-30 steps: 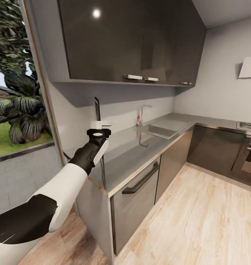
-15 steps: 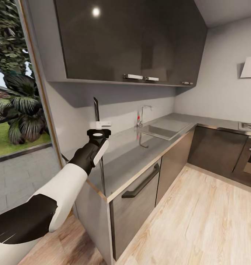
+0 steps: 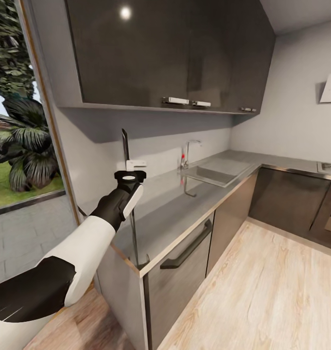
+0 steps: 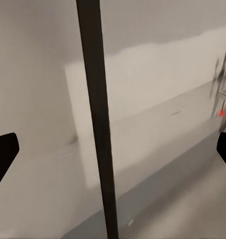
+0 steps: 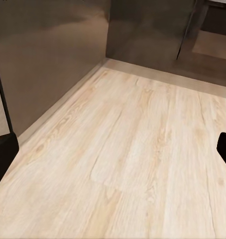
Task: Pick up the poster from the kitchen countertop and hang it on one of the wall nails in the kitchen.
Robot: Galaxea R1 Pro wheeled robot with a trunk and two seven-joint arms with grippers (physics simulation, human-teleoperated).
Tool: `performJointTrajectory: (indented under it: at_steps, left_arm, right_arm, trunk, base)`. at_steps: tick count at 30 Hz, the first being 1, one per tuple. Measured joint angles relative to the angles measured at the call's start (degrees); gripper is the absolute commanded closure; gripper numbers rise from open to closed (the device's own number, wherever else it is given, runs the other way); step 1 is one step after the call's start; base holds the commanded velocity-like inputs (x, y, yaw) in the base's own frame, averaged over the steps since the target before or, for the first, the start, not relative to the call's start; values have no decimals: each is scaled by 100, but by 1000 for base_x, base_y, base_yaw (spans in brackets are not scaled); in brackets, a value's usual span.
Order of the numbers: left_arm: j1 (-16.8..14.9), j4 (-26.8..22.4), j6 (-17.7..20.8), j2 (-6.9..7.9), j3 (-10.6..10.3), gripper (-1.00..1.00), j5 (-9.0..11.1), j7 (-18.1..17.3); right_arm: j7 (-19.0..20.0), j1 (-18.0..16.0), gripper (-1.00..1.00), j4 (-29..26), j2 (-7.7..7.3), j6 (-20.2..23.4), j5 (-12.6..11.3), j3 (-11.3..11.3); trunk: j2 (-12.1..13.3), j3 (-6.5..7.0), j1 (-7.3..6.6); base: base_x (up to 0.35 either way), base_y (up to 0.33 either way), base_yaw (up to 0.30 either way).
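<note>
The poster (image 3: 128,146) stands up tall and thin, seen from its side, near the left end of the worktop (image 3: 184,204). Its bottom is hidden behind the left hand. The left arm (image 3: 87,243) reaches out to it. In the left wrist view the left fingers (image 4: 1,154) are wide open, one on each side, and the poster's dark edge (image 4: 98,124) runs between them without touching either.

The right fingers (image 5: 3,154) are wide open too and hold nothing. They hang over the pale wood floor (image 5: 138,149), near the grey cabinet fronts (image 5: 48,55).

The worktop is shiny and grey. A sink (image 3: 216,170) and a tap (image 3: 187,153) sit farther along it, under dark upper cabinets (image 3: 160,53). The floor (image 3: 262,291) to the right is wide and open. A big glass door (image 3: 19,121) is on the left.
</note>
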Motion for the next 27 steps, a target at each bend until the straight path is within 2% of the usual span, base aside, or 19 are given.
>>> performJointTrajectory:
  at_steps: [10, 17, 27]
  left_arm:
    - [0, 0, -1, 0, 17, -100, 1, 0]
    - [0, 0, 0, 0, 26, -100, -2, 0]
    - [0, 7, 0, 0, 49, -100, -3, 0]
  right_arm:
    - [0, 0, -100, 43, 0, 0, -2, 3]
    - [0, 0, -100, 74, -4, 0, 0, 8]
    - [0, 0, -100, 79, -9, 0, 0, 9]
  trunk:
    - [0, 0, 0]
    - [0, 0, -1]
    - [0, 0, 1]
  base:
    - [13, 0, 0]
    - [156, 0, 0]
    - [12, 0, 0]
